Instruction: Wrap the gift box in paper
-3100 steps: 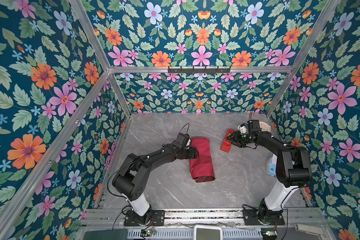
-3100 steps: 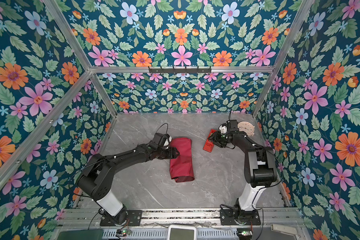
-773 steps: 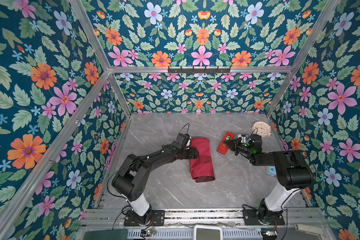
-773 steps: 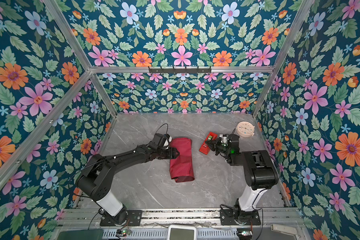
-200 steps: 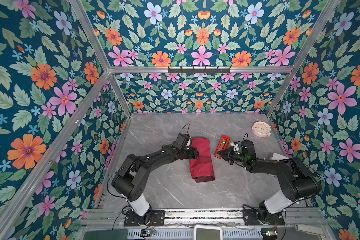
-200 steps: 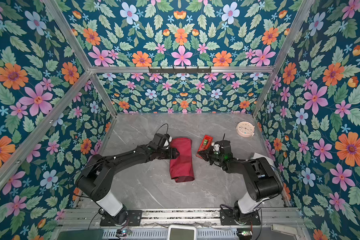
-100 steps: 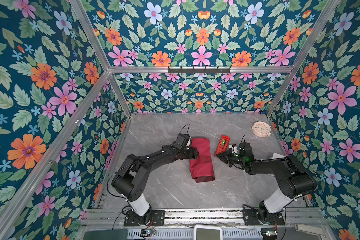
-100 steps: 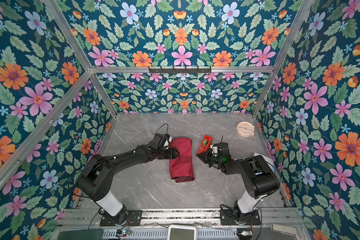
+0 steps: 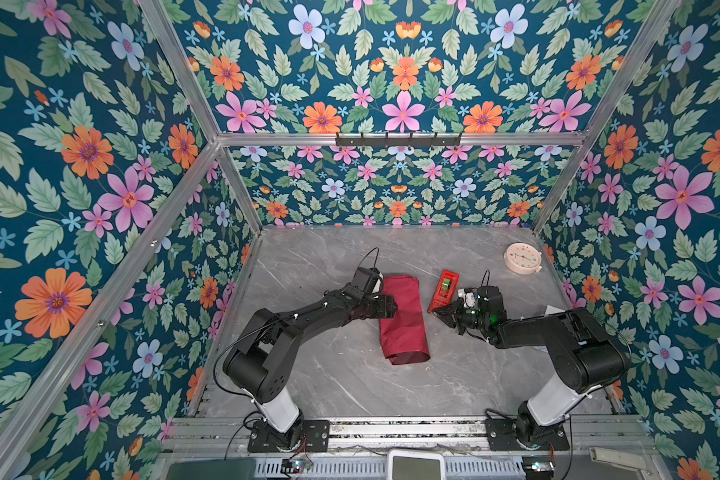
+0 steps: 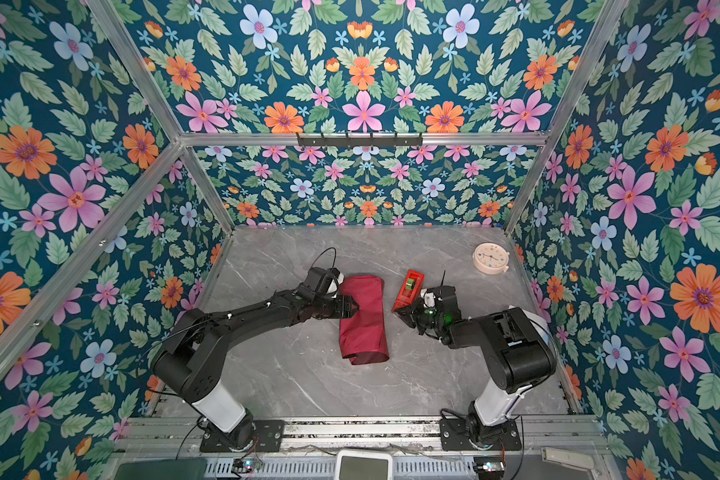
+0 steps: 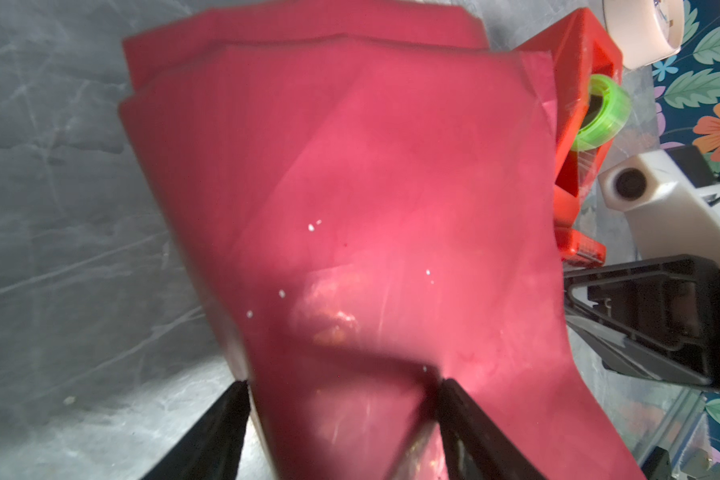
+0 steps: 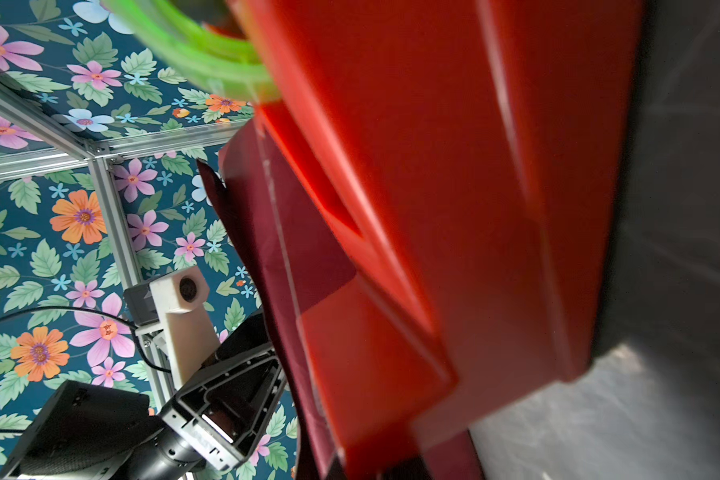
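**A:** The left gripper [image 9: 391, 308] is clamped wide across the paper [image 9: 404, 328], with its fingers [image 11: 225, 424] planted on either side of a stretch of it. The right gripper [image 9: 440, 312] is clenched tight at the near tip of the tape dispenser [image 9: 443, 291].

**B:** Holding tape?

**A:** Can't tell. No strip shows between its tips.

**B:** And the gift box?

**A:** No navy shows anywhere. I judge it's inside the maroon bundle lying mid-table [image 9: 329, 374], between the two arms.

**B:** So how far along?

**A:** The sheet looks folded round the box. I can't tell whether the seam is taped. The ends are left to fold and fix down.

**B:** What does each view add?

**A:** Both top views show the near end gaping like a tube. The left wrist view shows overlapped layers at the far end and the green roll [image 11: 599, 112] in the dispenser. The right wrist view is filled by the dispenser and shows none of that arm's own fingertips.
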Tool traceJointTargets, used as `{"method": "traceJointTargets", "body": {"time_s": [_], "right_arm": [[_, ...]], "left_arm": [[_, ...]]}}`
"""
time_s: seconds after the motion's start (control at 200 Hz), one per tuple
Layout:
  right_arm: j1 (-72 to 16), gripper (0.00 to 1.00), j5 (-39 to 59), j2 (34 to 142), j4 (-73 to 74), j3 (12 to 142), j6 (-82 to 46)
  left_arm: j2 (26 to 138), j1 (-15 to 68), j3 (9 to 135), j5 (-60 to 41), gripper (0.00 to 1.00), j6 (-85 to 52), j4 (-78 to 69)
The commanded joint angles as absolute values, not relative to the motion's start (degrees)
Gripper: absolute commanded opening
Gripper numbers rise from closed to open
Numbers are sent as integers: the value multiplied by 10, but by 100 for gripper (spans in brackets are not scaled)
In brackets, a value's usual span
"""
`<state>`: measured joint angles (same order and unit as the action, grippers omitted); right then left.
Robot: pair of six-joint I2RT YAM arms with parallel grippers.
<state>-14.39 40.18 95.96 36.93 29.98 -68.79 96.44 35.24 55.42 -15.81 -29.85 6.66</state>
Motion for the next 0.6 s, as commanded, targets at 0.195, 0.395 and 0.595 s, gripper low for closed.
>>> {"method": "traceJointTargets", "body": {"time_s": [0.195, 0.395, 0.595], "right_arm": [[-132, 0, 378, 931, 228, 310, -634], [-130, 0, 377, 929, 196, 324, -612], [-129, 0, 362, 929, 137, 343, -572]], "left_arm": [[978, 352, 548, -93, 73, -285, 159], [978, 352, 549, -94, 73, -286, 158], [979, 352, 550, -94, 73, -286, 159]]}}
